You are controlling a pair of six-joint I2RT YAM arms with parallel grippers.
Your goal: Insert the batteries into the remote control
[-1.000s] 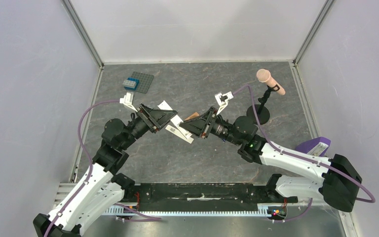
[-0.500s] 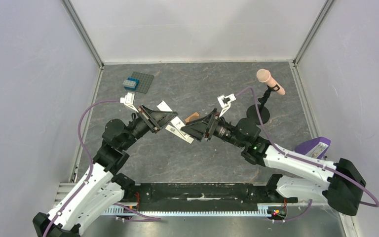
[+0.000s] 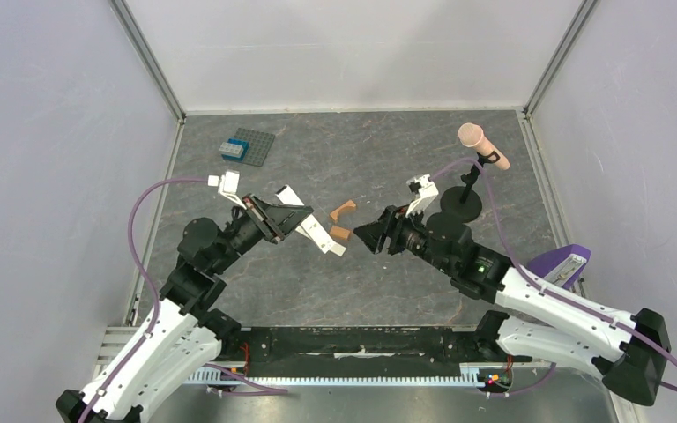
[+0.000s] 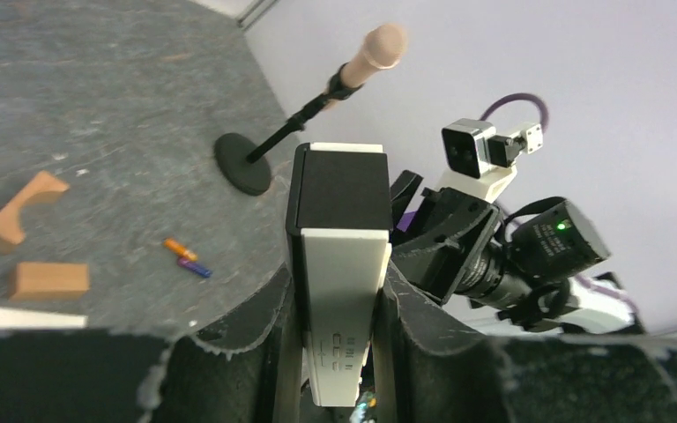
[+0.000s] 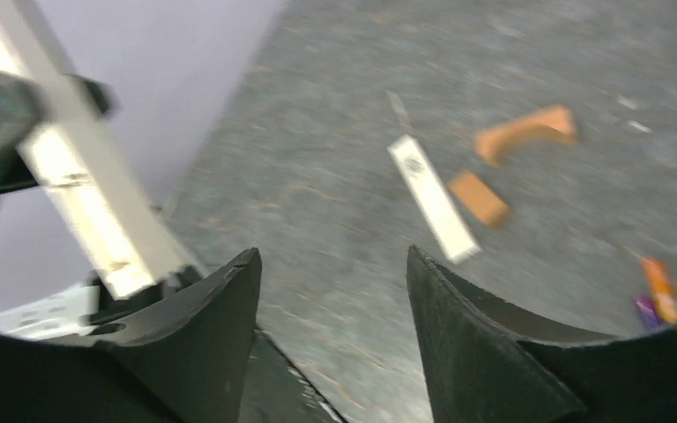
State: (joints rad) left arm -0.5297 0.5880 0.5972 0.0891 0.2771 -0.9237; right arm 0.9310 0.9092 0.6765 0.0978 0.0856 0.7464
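The remote control (image 4: 339,291), a slim cream-white bar, stands clamped between my left gripper's (image 4: 339,273) fingers, its far end showing a smooth black surface. The right wrist view has it at the left edge, remote control (image 5: 88,203). The batteries lie side by side on the grey tabletop: the orange one (image 4: 180,248) and the dark blue one (image 4: 197,268), also at the right edge of the right wrist view (image 5: 661,289). My right gripper (image 5: 331,264) is open and holds nothing. It hangs just right of the remote, right gripper (image 3: 372,236) facing left gripper (image 3: 298,220).
Two orange-brown blocks (image 3: 344,210) (image 3: 341,233) lie between the grippers, beside a flat white strip (image 5: 432,198). A microphone on a black stand (image 3: 480,145) is behind the right arm. A grey studded plate with a blue brick (image 3: 245,145) sits at the back left.
My left gripper has shut on the remote. The right gripper has opened, let go and drawn back to the right, away from the remote.
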